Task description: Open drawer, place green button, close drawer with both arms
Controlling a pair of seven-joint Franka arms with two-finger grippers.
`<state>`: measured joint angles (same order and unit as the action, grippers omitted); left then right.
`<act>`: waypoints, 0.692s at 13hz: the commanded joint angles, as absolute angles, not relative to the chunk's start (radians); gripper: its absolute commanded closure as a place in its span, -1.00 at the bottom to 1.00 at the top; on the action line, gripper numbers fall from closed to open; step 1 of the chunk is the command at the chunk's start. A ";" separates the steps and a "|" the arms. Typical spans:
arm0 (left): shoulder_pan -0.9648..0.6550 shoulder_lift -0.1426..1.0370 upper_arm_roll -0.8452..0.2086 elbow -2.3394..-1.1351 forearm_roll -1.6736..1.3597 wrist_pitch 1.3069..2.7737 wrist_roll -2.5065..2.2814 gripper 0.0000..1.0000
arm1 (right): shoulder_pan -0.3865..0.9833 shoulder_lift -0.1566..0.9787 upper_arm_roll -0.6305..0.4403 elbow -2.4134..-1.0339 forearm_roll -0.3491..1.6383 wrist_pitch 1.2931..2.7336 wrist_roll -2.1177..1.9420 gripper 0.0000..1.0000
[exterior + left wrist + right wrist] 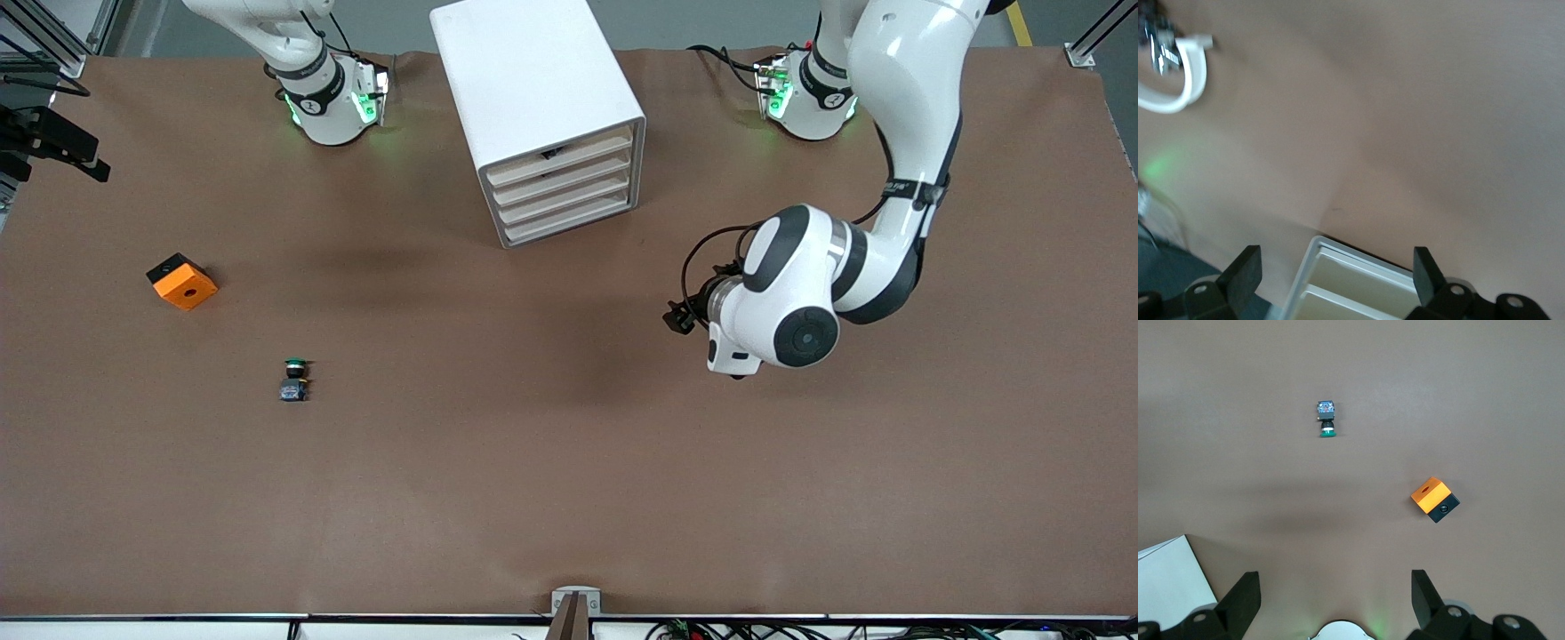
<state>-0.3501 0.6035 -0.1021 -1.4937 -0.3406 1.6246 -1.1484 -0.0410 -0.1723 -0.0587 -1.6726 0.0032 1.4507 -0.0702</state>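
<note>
Your button [294,379] lies on its side on the brown table [569,462], toward the right arm's end, green cap pointing toward the robots. The cabinet [542,107] shows all four drawers closed. Right gripper [1331,593] is partly out of the front view, fingers wide, empty; left gripper [1335,273] likewise spread.

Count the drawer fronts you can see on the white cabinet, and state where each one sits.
4. The drawer fronts are stacked one above another on the cabinet: top, second, third, bottom. All look shut. None seems hidden.
</note>
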 commanded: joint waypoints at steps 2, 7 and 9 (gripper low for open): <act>-0.391 0.699 -0.100 -1.454 -0.380 1.621 -1.356 -1.00 | -0.043 -0.186 -0.061 -1.675 0.015 1.450 -0.078 -1.00; -0.410 0.782 -0.100 -1.456 -0.572 1.660 -1.708 -1.00 | -0.037 -0.104 -0.060 -1.632 0.018 1.453 -0.074 -1.00; -0.413 0.799 -0.100 -1.459 -0.711 1.660 -1.861 -1.00 | -0.018 -0.005 -0.060 -1.605 0.015 1.448 -0.077 -1.00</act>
